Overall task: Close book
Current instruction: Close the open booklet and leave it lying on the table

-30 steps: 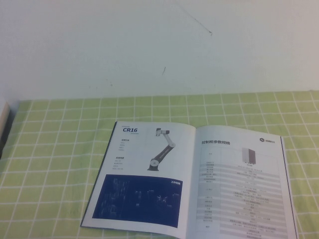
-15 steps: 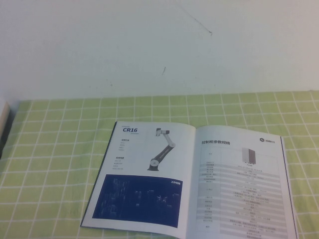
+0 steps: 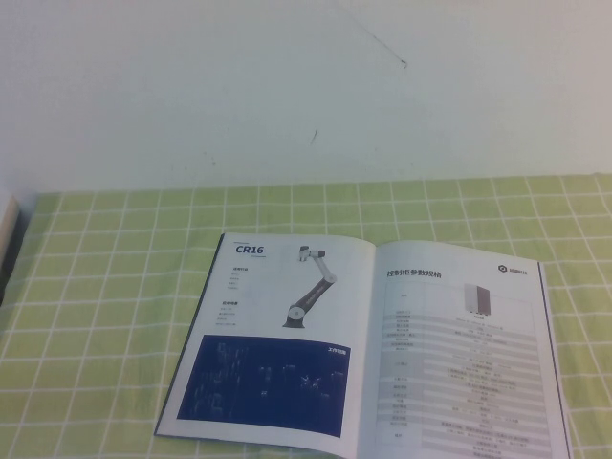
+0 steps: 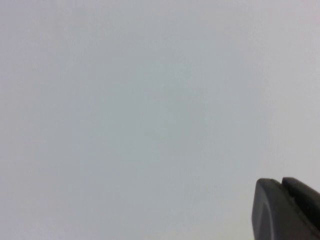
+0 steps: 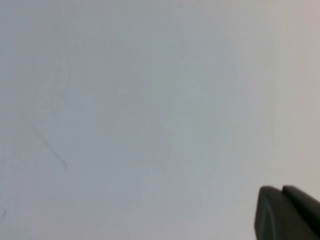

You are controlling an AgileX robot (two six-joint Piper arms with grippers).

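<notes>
An open book (image 3: 368, 349) lies flat on the green checked cloth (image 3: 105, 316) in the high view, near the front edge and right of centre. Its left page (image 3: 263, 325) shows a robot arm picture above a blue panel. Its right page (image 3: 464, 354) holds a table of text. Neither arm appears in the high view. In the left wrist view, my left gripper (image 4: 282, 182) is only two dark fingertips pressed together against a blank white wall. My right gripper (image 5: 282, 189) looks the same in the right wrist view, shut on nothing.
A white wall (image 3: 287, 96) with a few dark marks rises behind the table. A pale object (image 3: 8, 234) juts in at the table's left edge. The book's near edge runs out of the high view.
</notes>
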